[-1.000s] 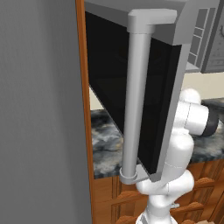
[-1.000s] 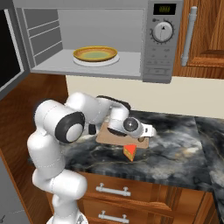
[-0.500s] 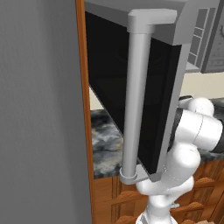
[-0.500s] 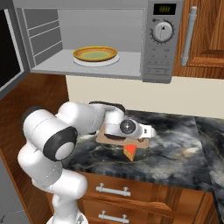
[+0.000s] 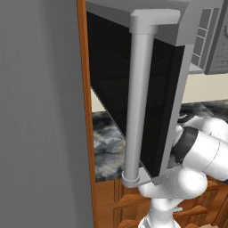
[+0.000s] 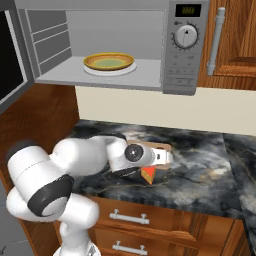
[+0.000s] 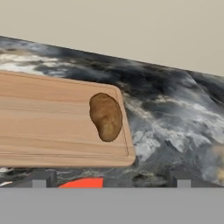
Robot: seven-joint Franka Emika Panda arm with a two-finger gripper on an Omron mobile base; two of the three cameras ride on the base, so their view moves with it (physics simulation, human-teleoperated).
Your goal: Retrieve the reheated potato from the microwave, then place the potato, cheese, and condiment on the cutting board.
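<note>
Sitting on the cutting board point(image 7: 57, 120) right now is the potato point(image 7: 106, 116), over by the board's right end and just inside the groove that runs round its edge, nothing touching it. That's the hand view, where the board fills the left half and the dark marbled countertop point(image 7: 175, 122) spreads out toward 3 o'clock, with a plain cream wall across 12. The gripper point(image 7: 111, 180) has its two dark tips poking up at the bottom, spread wide apart with nothing between them, so it's open and empty. A bit of red-orange peeks out at 6 o'clock just below the board's near edge, which looks like the cheese point(image 7: 82, 183). From the right base view the arm is folded low over the counter, hand reaching toward 3 o'clock, and the cheese wedge shows as an orange corner right under the hand, beside the board's edge. Up at 12 o'clock the microwave point(image 6: 175, 50) stands open, with a yellow-rimmed plate point(image 6: 109, 62) inside on the turntable. In the left base view the swung-out black door with its thick grey handle point(image 5: 140, 102) blocks most of the counter.
</note>
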